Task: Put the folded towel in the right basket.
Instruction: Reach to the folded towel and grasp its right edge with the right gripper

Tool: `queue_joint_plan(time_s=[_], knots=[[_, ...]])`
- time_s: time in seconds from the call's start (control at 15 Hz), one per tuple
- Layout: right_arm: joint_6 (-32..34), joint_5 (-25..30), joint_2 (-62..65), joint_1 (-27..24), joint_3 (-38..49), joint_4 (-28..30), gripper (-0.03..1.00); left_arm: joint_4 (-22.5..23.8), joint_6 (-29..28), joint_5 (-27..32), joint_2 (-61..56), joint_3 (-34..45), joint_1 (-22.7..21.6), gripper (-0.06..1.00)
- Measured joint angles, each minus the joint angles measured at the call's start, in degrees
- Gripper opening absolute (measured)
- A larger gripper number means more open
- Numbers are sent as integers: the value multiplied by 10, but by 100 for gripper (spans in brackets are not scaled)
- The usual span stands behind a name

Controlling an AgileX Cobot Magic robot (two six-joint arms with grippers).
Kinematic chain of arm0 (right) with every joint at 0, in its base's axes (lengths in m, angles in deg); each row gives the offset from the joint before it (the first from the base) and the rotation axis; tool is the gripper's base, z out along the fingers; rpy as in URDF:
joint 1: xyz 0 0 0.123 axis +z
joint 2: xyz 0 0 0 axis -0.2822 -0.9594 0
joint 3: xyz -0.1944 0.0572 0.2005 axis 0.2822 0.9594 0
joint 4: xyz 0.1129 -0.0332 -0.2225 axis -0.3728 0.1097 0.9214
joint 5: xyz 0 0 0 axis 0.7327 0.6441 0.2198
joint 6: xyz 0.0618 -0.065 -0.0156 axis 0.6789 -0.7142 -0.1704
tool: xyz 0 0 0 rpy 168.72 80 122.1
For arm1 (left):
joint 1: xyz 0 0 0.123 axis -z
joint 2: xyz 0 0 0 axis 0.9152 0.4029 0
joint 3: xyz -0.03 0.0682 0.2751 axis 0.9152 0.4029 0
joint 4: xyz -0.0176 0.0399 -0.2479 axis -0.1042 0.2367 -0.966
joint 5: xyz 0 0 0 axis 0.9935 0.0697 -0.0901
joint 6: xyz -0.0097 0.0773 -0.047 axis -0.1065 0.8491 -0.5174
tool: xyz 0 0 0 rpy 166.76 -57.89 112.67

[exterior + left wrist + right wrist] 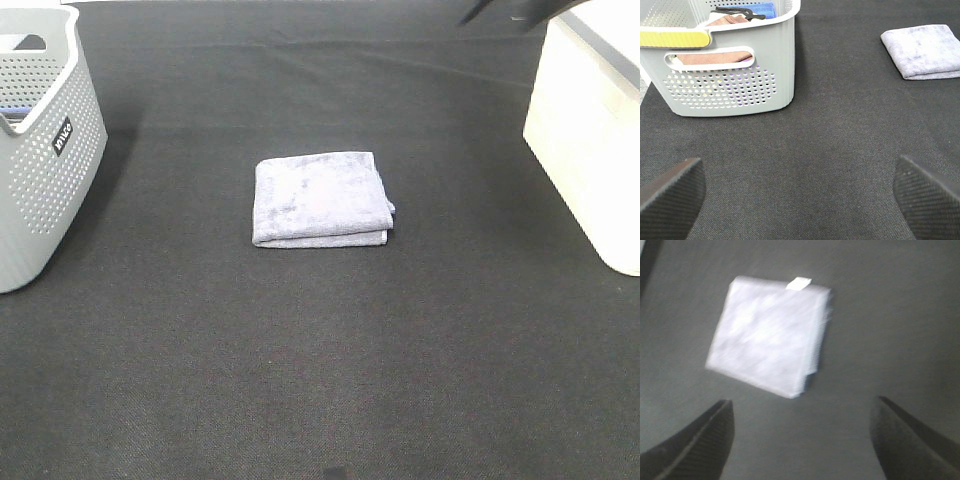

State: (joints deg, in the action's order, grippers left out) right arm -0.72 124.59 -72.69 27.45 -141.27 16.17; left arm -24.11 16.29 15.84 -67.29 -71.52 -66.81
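Observation:
A folded grey-lilac towel (pixel 321 198) lies flat in the middle of the black table. It also shows in the left wrist view (pixel 924 50) and, blurred, in the right wrist view (pixel 769 333), with a small white tag at one edge. The cream right basket (pixel 590 140) stands at the right edge. My right gripper (pixel 800 440) is open and empty, above the table with the towel ahead of it; only a dark bit of that arm (pixel 505 10) shows at the top right of the high view. My left gripper (pixel 800 195) is open and empty, high over bare cloth near the grey basket.
A grey perforated basket (pixel 45 150) stands at the left edge; the left wrist view shows its wall (pixel 730 85), with brown and blue cloths and a dark object inside. The table is covered in black cloth (pixel 320 360).

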Motion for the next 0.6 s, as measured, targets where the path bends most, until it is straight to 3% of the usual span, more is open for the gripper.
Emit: queue_joint_plan(time_s=[0.33, 0.6], knots=[[0, 30, -115, 7, -21, -79, 71, 0, 0, 0, 0, 0, 0, 97], [1, 53, -237, 7, -86, -140, 71, 0, 0, 0, 0, 0, 0, 97]])
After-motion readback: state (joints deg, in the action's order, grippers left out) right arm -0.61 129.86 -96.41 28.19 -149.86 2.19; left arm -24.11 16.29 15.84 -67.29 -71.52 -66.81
